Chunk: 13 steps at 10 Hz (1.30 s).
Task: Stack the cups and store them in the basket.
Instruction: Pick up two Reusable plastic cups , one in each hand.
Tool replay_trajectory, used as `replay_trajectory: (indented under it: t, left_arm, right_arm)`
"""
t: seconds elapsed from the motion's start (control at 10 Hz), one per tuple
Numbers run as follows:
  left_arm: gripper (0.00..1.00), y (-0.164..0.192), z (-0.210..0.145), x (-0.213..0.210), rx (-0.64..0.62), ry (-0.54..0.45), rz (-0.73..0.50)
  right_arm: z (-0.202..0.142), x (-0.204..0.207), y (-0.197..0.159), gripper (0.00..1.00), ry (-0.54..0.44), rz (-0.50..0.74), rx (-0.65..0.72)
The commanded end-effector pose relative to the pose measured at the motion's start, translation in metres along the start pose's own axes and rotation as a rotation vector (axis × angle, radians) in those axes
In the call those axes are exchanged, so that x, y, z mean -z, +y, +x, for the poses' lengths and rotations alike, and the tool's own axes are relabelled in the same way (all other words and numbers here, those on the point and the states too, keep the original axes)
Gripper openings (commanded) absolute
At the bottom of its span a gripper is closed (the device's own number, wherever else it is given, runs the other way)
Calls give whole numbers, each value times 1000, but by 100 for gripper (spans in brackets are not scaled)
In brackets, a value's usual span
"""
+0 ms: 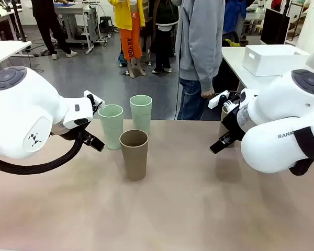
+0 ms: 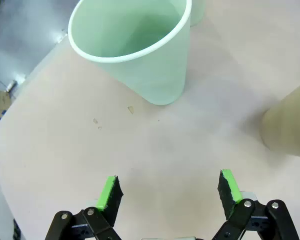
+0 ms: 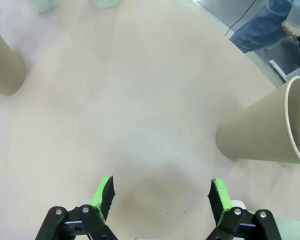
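Note:
Two pale mint cups [image 1: 111, 126] [image 1: 141, 112] and a tan cup [image 1: 134, 154] stand upright left of the table's middle. Another tan cup [image 1: 223, 128] is partly hidden behind the right arm. My left gripper [image 1: 98, 124] is open just left of the nearer mint cup. In the left wrist view that mint cup [image 2: 140, 55] stands ahead of the open left gripper [image 2: 170, 192], apart from it, with nothing between the fingers. My right gripper [image 1: 215, 125] is open; in its wrist view the gripper [image 3: 162, 197] holds nothing, and the tan cup [image 3: 260, 130] lies ahead to the right. The white basket [image 1: 272, 60] sits on a separate table at the back right.
A person in a grey hoodie [image 1: 201, 47] stands at the table's far edge, one hand [image 1: 206, 94] hanging near the right arm. The brown tabletop [image 1: 172, 209] in front of the cups is bare. The far edge of the table runs just behind the mint cups.

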<state>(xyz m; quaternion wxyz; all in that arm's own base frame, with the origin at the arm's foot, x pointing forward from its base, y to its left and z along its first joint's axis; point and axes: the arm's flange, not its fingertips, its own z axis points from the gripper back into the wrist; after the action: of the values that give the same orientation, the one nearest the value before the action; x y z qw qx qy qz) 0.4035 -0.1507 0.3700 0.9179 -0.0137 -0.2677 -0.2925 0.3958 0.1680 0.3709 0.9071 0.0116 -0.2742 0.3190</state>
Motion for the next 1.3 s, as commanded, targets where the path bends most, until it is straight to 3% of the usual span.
replay_trajectory:
  t: [0.0, 0.9, 1.0, 1.2]
  left_arm:
    - [100, 0, 0, 0, 0, 0, 0]
    - [100, 0, 0, 0, 0, 0, 0]
    - [100, 0, 0, 0, 0, 0, 0]
    - [100, 26, 19, -42, 5, -37, -47]
  right_arm:
    - [0, 0, 0, 100, 0, 0, 0]
    - [0, 0, 0, 100, 0, 0, -1]
    - [12, -19, -8, 100, -12, -19, 12]
    - [34, -63, -25, 100, -26, 0, 6]
